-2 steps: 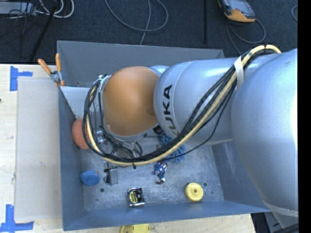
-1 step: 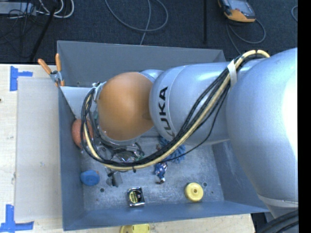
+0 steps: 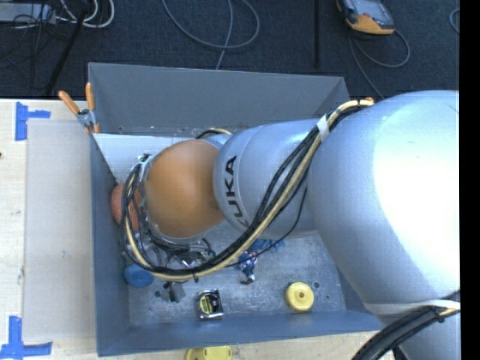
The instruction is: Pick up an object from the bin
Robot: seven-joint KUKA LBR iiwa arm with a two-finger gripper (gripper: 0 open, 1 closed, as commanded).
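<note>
My gripper [image 3: 178,256] is low in the left half of the bin, mostly hidden under the arm's orange dome and cables. A blue round thing [image 3: 137,276] lies just left of it on the bin floor. A small black and yellow tape measure [image 3: 209,304] rests a little below and right of it, near the front wall. An orange-red rounded thing [image 3: 117,202] peeks out behind the dome by the left wall. Whether anything is held is hidden.
A yellow round cap-like thing [image 3: 300,296] lies at the front right of the bin. A small blue and dark thing [image 3: 248,267] sits under the arm near the middle. The arm covers most of the bin's right and back.
</note>
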